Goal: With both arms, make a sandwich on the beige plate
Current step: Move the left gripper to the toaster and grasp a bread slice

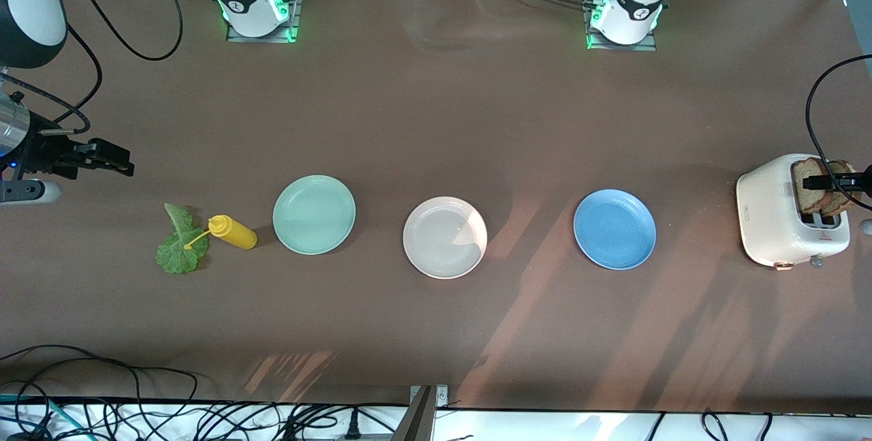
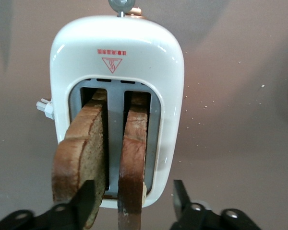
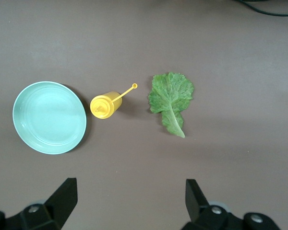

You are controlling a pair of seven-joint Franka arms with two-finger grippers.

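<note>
Two brown bread slices (image 1: 811, 185) stand in the slots of a white toaster (image 1: 776, 216) at the left arm's end of the table. In the left wrist view my left gripper (image 2: 133, 191) is open over the toaster (image 2: 117, 52), its fingers on either side of one slice (image 2: 134, 143), not touching it. The other slice (image 2: 79, 153) is beside it. The left gripper also shows in the front view (image 1: 821, 183). The beige plate (image 1: 445, 237) lies bare at mid-table. A green lettuce leaf (image 1: 178, 250) (image 3: 170, 98) lies at the right arm's end. My right gripper (image 1: 109, 158) (image 3: 129, 189) is open and empty in the air near it.
A yellow squeeze bottle (image 1: 233, 232) (image 3: 104, 105) stands beside the lettuce, its nozzle over the leaf. A mint-green plate (image 1: 314, 214) (image 3: 49, 117) and a blue plate (image 1: 614, 228) flank the beige plate. The left arm's black cable (image 1: 814, 107) loops over the toaster.
</note>
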